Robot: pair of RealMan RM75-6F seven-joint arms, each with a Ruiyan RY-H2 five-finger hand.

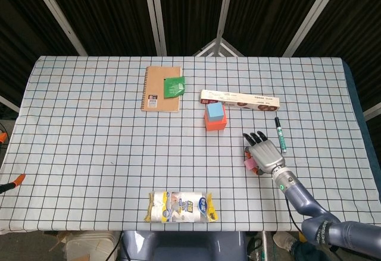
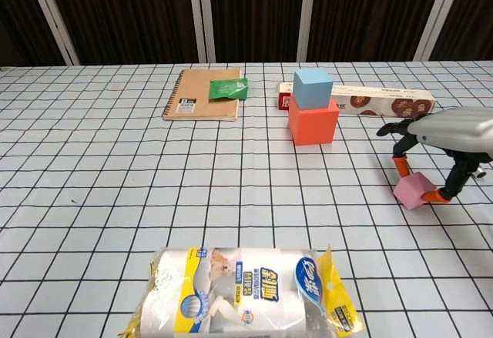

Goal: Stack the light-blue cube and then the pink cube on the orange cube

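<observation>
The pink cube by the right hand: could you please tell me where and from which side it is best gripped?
Probably from above, pinching two opposite side faces of the pink cube. It lies on the table with open space around it, and the right hand is already over it, fingertips down on either side.

right hand (image 2: 439, 142) pinches the pink cube (image 2: 412, 190) on the table (image 2: 115, 184).

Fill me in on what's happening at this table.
The robot is stacking cubes. The light-blue cube already sits on the orange cube, near the long snack box. The right hand is over the pink cube, with fingertips at both of its sides; the cube looks tilted, and a lift isn't clear yet. The left hand is just in view at the left edge of the head view.
</observation>
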